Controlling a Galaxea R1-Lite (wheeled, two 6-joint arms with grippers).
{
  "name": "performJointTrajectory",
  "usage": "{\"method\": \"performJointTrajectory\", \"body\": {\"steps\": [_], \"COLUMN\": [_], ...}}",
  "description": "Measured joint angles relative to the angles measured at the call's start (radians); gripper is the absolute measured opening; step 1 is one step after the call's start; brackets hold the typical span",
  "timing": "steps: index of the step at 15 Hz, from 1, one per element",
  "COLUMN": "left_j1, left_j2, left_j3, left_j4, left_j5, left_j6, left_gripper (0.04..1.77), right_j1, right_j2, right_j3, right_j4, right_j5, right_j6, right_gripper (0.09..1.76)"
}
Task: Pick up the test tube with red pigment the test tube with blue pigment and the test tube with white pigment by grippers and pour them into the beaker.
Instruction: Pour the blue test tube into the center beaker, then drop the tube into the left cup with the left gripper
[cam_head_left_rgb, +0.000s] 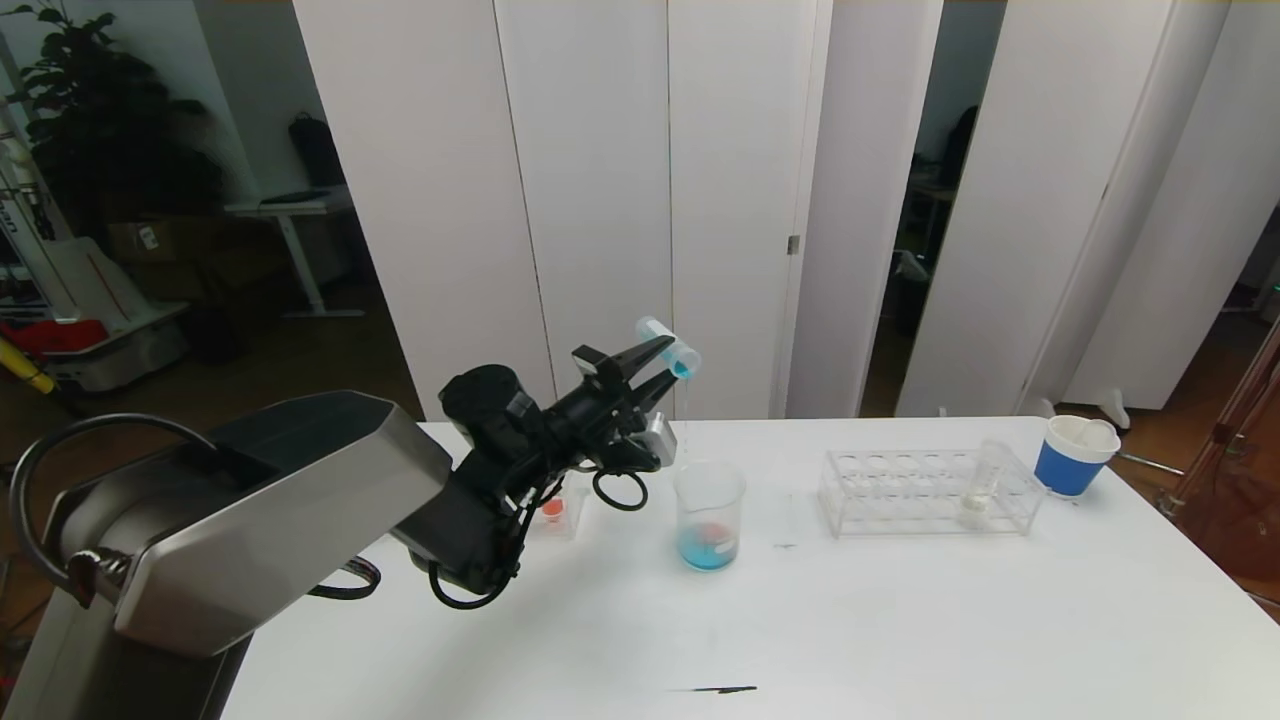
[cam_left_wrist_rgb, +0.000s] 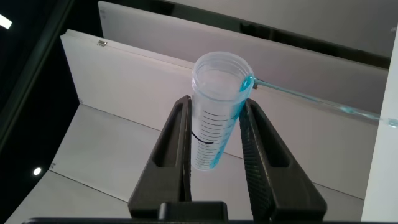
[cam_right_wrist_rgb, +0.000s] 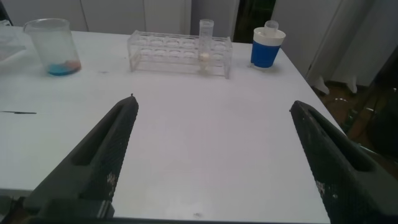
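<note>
While the left end effector (cam_head_left_rgb: 668, 362) clamps the tilted test tube with blue pigment (cam_head_left_rgb: 668, 345) above the beaker (cam_head_left_rgb: 709, 515), a thin blue stream falling, right end effector (cam_right_wrist_rgb: 211, 134) spread apart over the tabletop (cam_head_left_rgb: 900, 620) — clear rack (cam_head_left_rgb: 925, 492) holding the test tube with white pigment (cam_head_left_rgb: 985, 480), blue-banded paper cup (cam_head_left_rgb: 1075, 455) beside it.

I count one beaker (cam_head_left_rgb: 709, 515), one clear rack (cam_head_left_rgb: 925, 492), three test tubes: the blue one (cam_head_left_rgb: 668, 345) at 11 o'clock of the beaker, the white one (cam_head_left_rgb: 985, 482) at its 3, the third in the paper cup. One paper cup (cam_head_left_rgb: 1075, 455), two grippers: left (cam_head_left_rgb: 668, 372), right (cam_right_wrist_rgb: 214, 155).
</note>
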Motion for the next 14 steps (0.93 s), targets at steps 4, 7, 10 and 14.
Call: {"method": "performJointTrajectory", "body": {"steps": [4, 7, 10, 14], "left_j1": [0.003, 0.003, 0.003, 0.004], "left_j2": [-0.008, -0.009, -0.009, -0.013], "left_j3": [0.006, 0.005, 0.003, 0.006], "left_j4": [0.0, 0.0, 0.0, 0.0], "left_j5": [-0.001, -0.003, -0.01, -0.03], "left_j6": [0.005, 0.01, 0.02, 0.034], "left_gripper": [0.57, 0.57, 0.57, 0.57], "right_j1": [0.0, 0.0, 0.0, 0.0], "right_j2": [0.0, 0.0, 0.0, 0.0], "right_j3": [0.0, 0.0, 0.0, 0.0], "right_j4": [0.0, 0.0, 0.0, 0.0], "right_j5": [0.0, 0.0, 0.0, 0.0], "right_j6": [0.0, 0.0, 0.0, 0.0], "right_gripper": [1.75, 1.75, 1.75, 1.75]}}
